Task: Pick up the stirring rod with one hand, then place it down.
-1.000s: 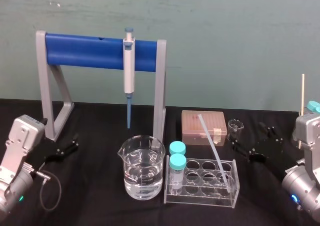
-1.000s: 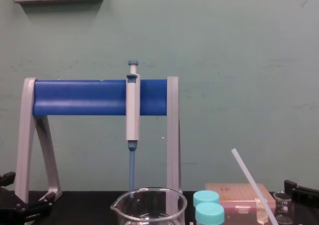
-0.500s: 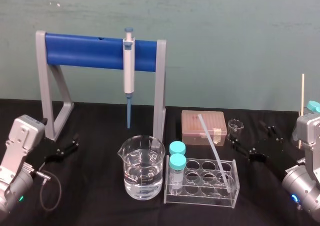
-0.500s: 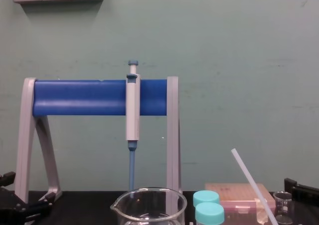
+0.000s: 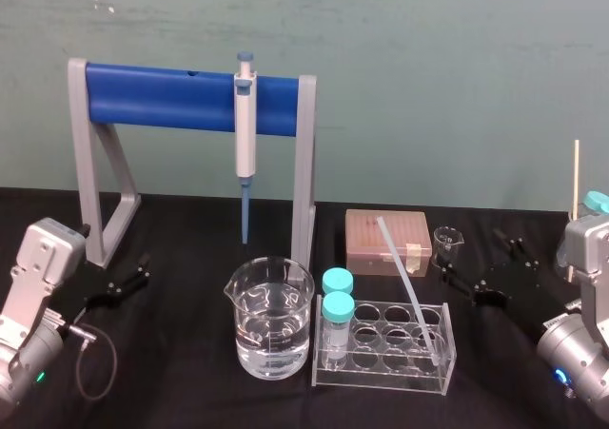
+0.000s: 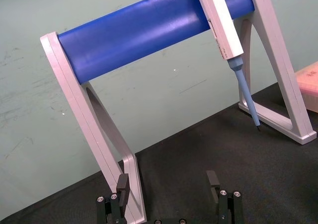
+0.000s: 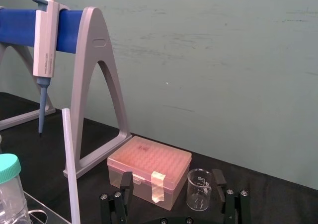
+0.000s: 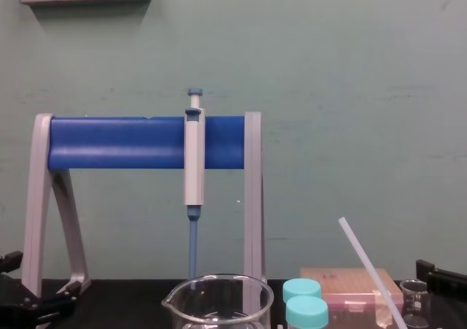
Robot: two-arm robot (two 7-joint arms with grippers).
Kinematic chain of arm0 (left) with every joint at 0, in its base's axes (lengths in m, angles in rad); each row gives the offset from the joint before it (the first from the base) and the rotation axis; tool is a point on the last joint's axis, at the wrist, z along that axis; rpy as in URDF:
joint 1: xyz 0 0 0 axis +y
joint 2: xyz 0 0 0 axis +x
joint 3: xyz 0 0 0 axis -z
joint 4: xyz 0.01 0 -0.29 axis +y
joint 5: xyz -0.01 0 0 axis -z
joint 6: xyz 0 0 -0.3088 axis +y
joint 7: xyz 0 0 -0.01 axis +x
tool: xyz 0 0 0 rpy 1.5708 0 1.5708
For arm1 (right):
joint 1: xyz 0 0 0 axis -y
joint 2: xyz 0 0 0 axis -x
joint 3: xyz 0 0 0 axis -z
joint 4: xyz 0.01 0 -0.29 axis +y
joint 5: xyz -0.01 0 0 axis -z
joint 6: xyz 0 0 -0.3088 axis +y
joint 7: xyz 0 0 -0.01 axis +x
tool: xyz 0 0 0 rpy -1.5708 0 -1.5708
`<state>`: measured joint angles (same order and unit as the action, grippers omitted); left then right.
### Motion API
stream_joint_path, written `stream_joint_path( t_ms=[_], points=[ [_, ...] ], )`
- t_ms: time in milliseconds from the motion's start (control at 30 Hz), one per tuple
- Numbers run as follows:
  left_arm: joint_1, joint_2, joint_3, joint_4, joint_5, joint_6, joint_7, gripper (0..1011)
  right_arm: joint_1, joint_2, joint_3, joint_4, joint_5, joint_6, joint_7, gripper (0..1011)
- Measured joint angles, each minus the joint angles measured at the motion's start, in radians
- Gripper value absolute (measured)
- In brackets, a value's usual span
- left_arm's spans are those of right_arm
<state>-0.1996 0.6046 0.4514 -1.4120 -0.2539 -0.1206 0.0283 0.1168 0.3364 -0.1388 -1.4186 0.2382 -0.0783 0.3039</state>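
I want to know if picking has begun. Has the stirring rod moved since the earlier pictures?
No. The stirring rod leans in the clear rack as before, its top end at the same spot against the pink tip box.

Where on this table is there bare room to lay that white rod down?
Bare black cloth lies between the left end effector and the large beaker. It is crowded around the tube rack, tip box, small beaker and right end effector.

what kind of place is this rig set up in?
Looks like a lab bench: a pipette hung on a blue stand, a beaker of clear liquid, and a tube rack with capped tubes and the stirring rod.
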Motion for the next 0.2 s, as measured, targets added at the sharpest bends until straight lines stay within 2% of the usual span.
stream_joint_path(
  t_ms=[200],
  points=[
    [0.0, 0.0, 0.0, 0.0, 0.0, 0.0, 0.0, 1000, 0.0, 0.0, 0.0, 0.0, 0.0, -0.001, 0.001, 1000]
  ],
)
